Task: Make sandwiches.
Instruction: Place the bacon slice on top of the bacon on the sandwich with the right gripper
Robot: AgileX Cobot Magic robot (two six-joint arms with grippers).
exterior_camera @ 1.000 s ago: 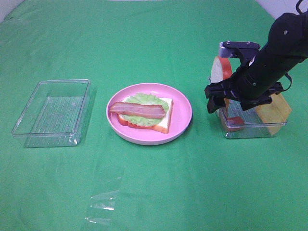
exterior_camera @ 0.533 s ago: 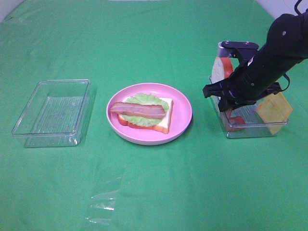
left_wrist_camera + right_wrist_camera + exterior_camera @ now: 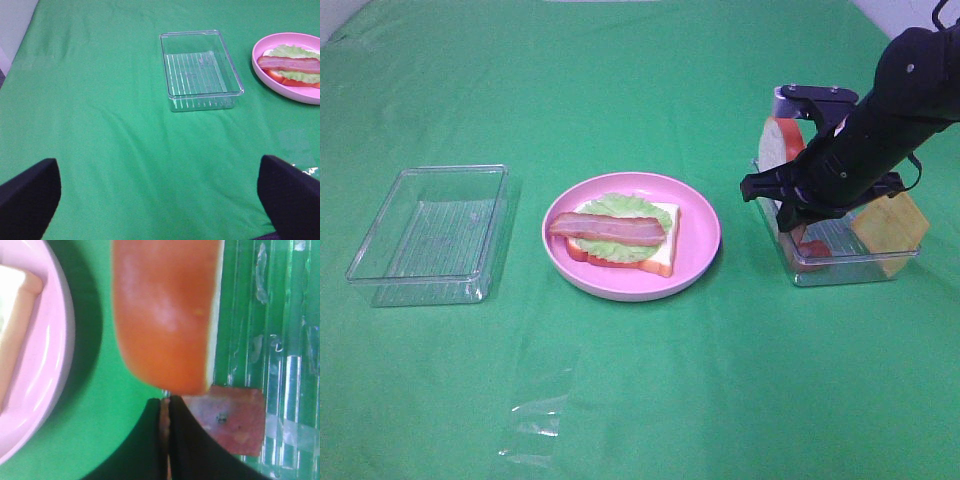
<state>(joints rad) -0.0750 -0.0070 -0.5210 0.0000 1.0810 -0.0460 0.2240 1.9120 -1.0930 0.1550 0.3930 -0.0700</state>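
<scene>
The right gripper [image 3: 165,405], fingers pressed nearly together, is sitting low in the clear plastic tray [image 3: 850,275] beside the round pink plate [image 3: 698,235], apparently fetching the flat red slice [image 3: 230,425] for the white-bread, green-lettuce and brown-bacon toy sandwich [image 3: 610,228] on that plate, needing a sure pinch and lift, while the left gripper [image 3: 160,190] is hanging with fingers spread wide.

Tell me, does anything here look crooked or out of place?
Yes. In the right clear tray the yellow cheese square leans tilted, poking above the rim, and a bread slice stands on edge at its far end. A loose scrap of clear plastic lies on the green cloth near the front.
</scene>
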